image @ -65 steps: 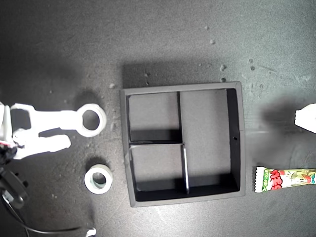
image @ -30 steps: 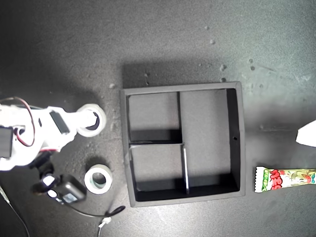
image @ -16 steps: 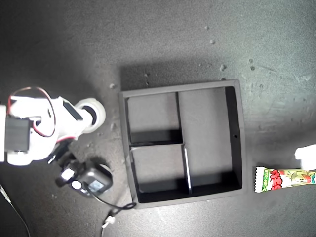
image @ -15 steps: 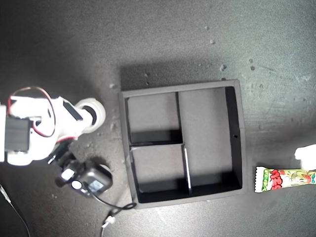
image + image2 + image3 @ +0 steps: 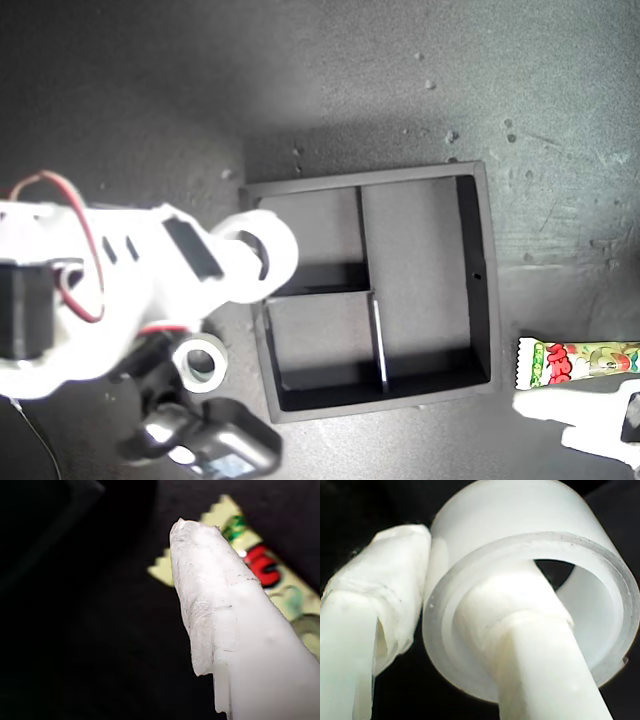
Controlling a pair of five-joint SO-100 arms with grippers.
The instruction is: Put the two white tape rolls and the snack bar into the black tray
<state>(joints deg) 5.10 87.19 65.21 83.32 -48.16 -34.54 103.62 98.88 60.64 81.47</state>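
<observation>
Since 0.5 s ago, my second gripper point(image 5: 250, 262) has carried the wider tape roll point(image 5: 266, 248) over the black tray point(image 5: 478, 275) wall, exterior view's left; jaws clamped on roll wall, one finger point(image 5: 520, 630) thru its hole. Smaller tape roll point(image 5: 200, 363) on mat beside tray. My first gripper point(image 5: 560, 410) now just below snack bar point(image 5: 578, 362), exterior view's right; jaw opening: can't tell.

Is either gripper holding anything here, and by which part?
My second gripper holds a white tape roll by its wall, one finger through the hole. My first gripper holds nothing.
</observation>
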